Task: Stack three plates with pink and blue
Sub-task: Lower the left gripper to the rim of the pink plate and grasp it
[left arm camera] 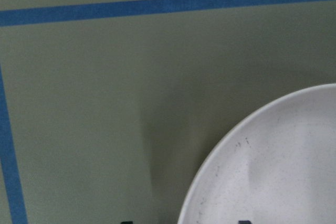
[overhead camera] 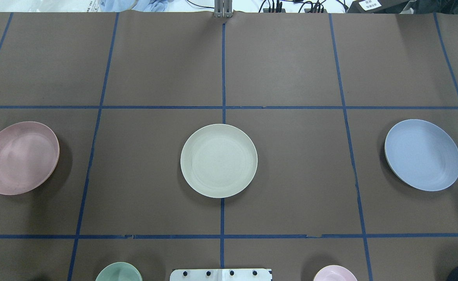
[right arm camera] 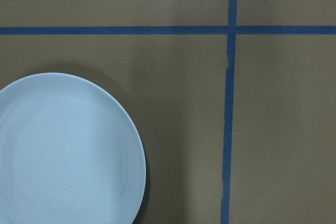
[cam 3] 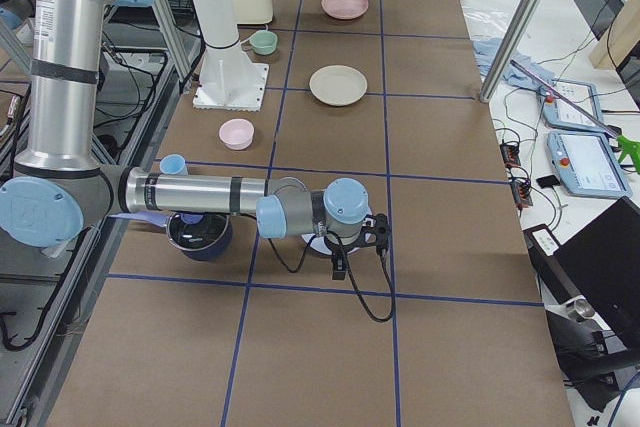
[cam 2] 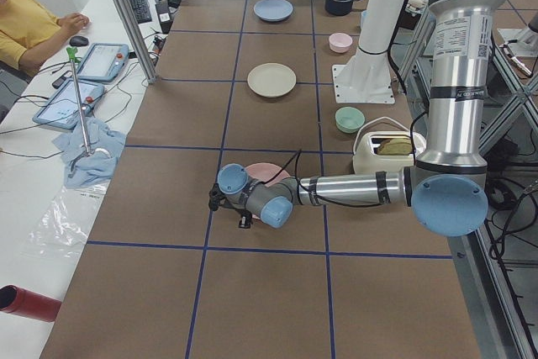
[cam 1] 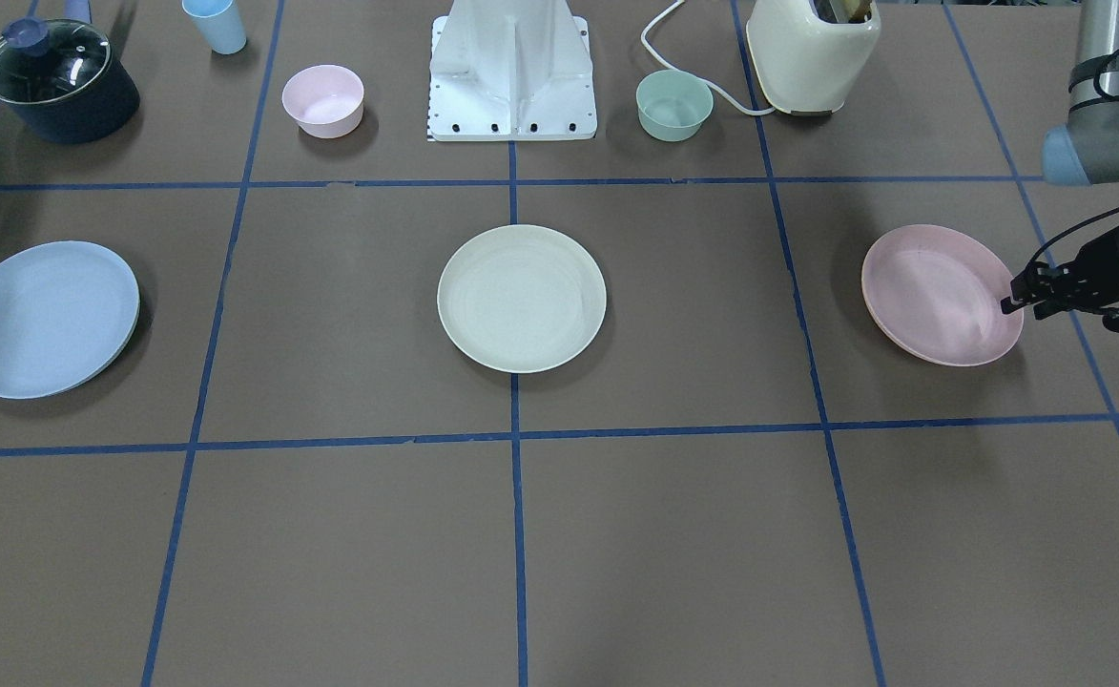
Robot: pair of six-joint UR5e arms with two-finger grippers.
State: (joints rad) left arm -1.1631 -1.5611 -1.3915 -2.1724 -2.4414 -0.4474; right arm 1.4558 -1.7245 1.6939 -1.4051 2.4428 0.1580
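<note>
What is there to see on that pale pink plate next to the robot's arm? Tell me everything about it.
The pink plate is round and shallow with a low raised rim. It looks like matte plastic, faintly speckled near the edge, and it is empty. It lies on the brown table inside one blue-taped square, with nothing stacked on it. The left gripper is at its outer edge, its jaws apart on either side of the rim. Whether they touch it is unclear.

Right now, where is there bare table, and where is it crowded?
Bare: both sides of the cream plate, toward pink plate and blue plate; the operators' row. Crowded: pink bowl, green bowl, pot, toaster by the robot base.
</note>
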